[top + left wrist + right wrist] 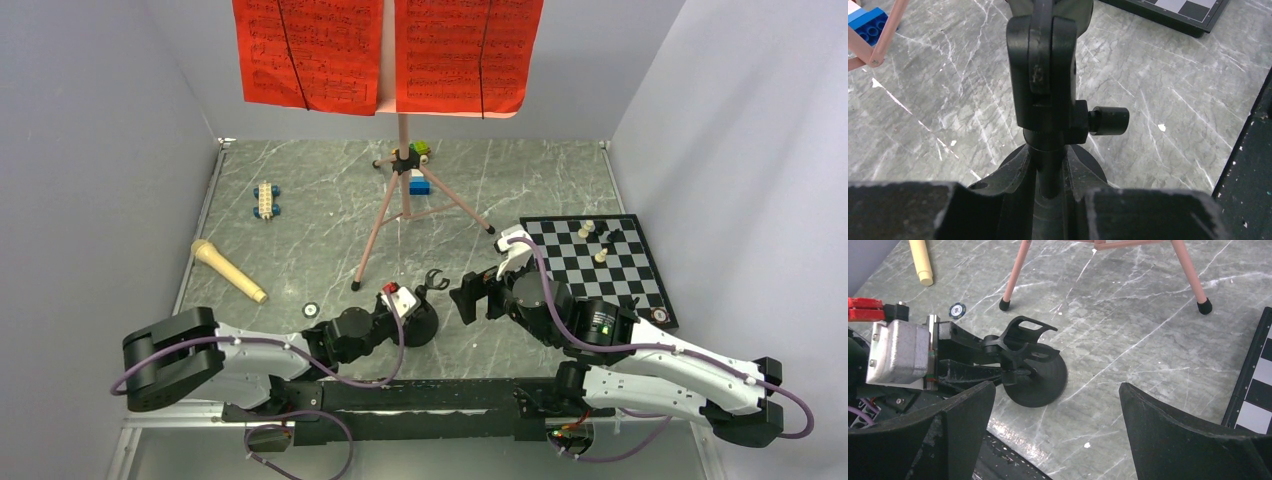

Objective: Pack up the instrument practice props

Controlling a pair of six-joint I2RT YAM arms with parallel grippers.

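The small black round-base mic stand (428, 312) stands near the table's front middle, its clip (433, 279) up. My left gripper (414, 318) is shut on its thin post (1049, 172), a finger pressed against each side. The right wrist view shows that stand (1040, 377) with the left fingers (965, 356) reaching in from the left. My right gripper (478, 298) hovers open just right of it, nothing between its jaws. The pink tripod music stand (404, 190) rises at the back with red sheet-music pages (305, 50) on its desk. The beige microphone (228, 270) lies at left.
A chessboard (640, 285) with a few pieces sits at the right. A small toy block car (266, 199) and a blue block (419, 183) lie near the tripod's legs. A little round disc (311, 310) rests by the left arm. Grey walls close in three sides.
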